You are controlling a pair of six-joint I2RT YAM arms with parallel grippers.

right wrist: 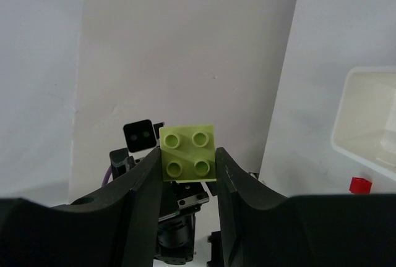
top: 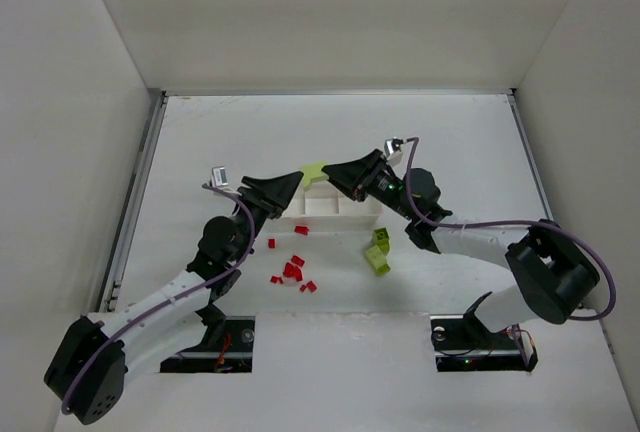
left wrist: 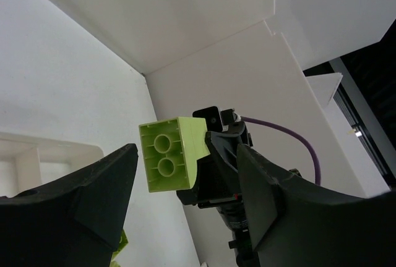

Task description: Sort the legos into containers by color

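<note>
You are seeing most of the white tray, though both grippers are meeting above its far edge and covering that part. Your right gripper is pinching a yellow-green brick in the air. Your left gripper is facing it with its fingers spread, leaving a gap on each side of the brick, while red legos are lying loose just nearer than the tray.

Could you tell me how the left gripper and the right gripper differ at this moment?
The right gripper is shut on the yellow-green brick; the left gripper is open, clamping nothing. The right gripper reaches in from the right, the left gripper from the left. Both are black and meet by the white tray.
</note>
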